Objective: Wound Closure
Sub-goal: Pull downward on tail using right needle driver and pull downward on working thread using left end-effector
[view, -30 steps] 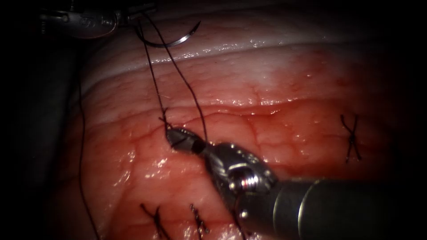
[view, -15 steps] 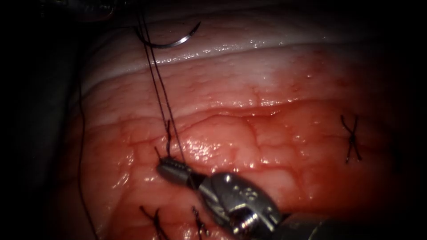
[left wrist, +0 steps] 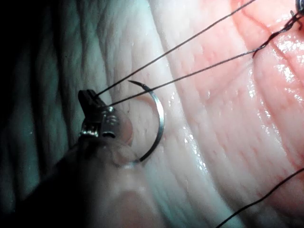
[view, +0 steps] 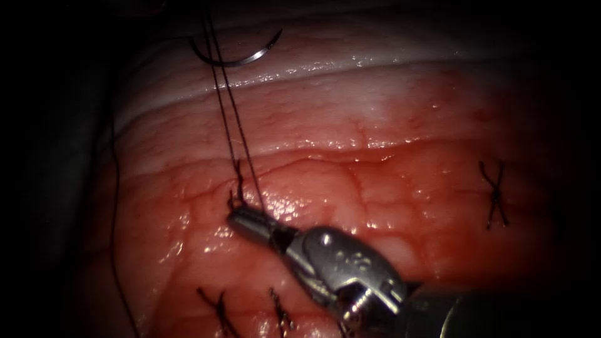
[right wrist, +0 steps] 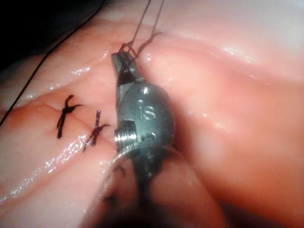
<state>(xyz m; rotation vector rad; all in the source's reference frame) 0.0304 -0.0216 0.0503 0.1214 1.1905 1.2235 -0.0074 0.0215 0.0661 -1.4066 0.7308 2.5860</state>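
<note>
— On the tissue (view: 388, 206), where did the right tool (view: 250, 222) sit?
— Its closed jaws lay low against the red, wet surface, right at the knot (view: 235, 199), clamped on the thread (view: 226, 112) where the strands met the tissue. The right wrist view gave the same: the right tool (right wrist: 122, 64) with its tips pinched on the dark strands at the surface.

— And the left one?
— Seen from its own wrist camera, the left tool (left wrist: 88, 99) had its jaws closed on the thread (left wrist: 190, 40); two strands ran from its tip, taut, across the pale tissue toward the red part.

— Where was the needle?
— It lay free on the pale upper band of tissue, held by neither tool, and not in the tissue as far as I could see. The needle (view: 241, 59) rested with its curve downward and the point up to the right, the two strands crossing just beside its left end. In the left wrist view the needle (left wrist: 159, 118) lay just beside the left tool.

— Anything else?
— Finished stitches (view: 494, 194) sat at the right, others (view: 216, 307) below, and a loose length of thread trailed down the left edge.
</note>
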